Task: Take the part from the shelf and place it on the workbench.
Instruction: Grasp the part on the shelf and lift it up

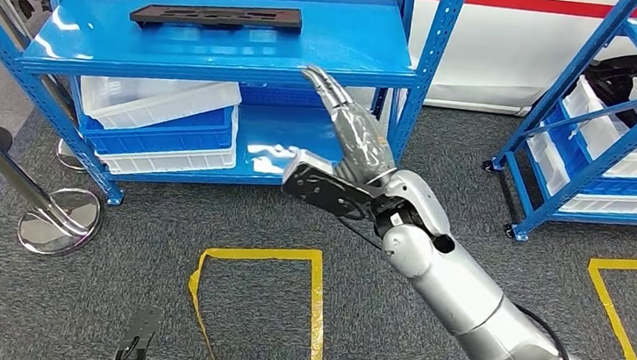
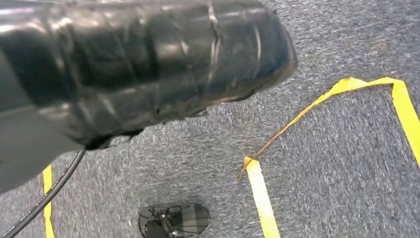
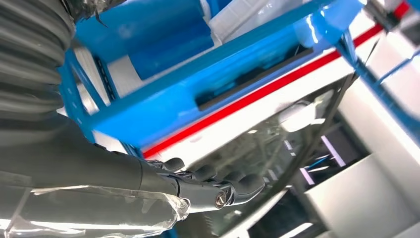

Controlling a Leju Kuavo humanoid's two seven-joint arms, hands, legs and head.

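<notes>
Low in my head view, yellow tape (image 1: 258, 315) squares the grey carpet (image 1: 424, 331). At centre my right hand (image 1: 350, 135) is raised, fingers extended, empty. Upper left, the flat black slotted part (image 1: 216, 17) lies on the blue shelf (image 1: 327, 53).

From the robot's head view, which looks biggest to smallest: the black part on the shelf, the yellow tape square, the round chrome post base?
1. Yellow tape square
2. Black part, long but thin, and farther off, so unsure
3. Chrome post base
</notes>
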